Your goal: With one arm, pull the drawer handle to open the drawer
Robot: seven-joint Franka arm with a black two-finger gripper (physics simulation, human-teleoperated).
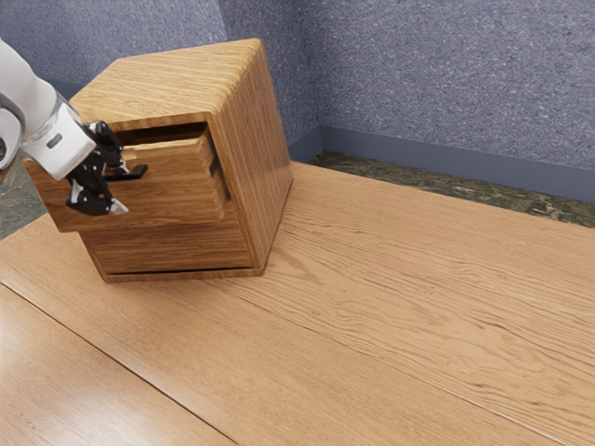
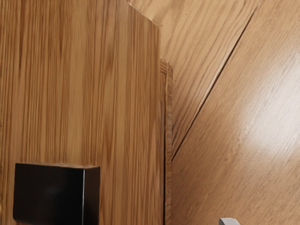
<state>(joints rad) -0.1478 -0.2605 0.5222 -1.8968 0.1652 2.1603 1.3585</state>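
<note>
In the frame's upper left, our fingers (image 1: 121,190) stood apart against the drawer (image 1: 177,195), which sat partly out of the cabinet (image 1: 251,139). They were near the black handle (image 2: 56,194) but not clamping it.

Close before the claw (image 1: 119,190) sits the black drawer handle (image 2: 56,194), a boxy bar standing out from the wooden drawer front (image 2: 79,84). Beyond the front's long edge a thin strip of the cabinet frame (image 2: 168,140) shows, then the wood-grain counter (image 2: 243,150), crossed by a straight seam (image 2: 211,93).
</note>
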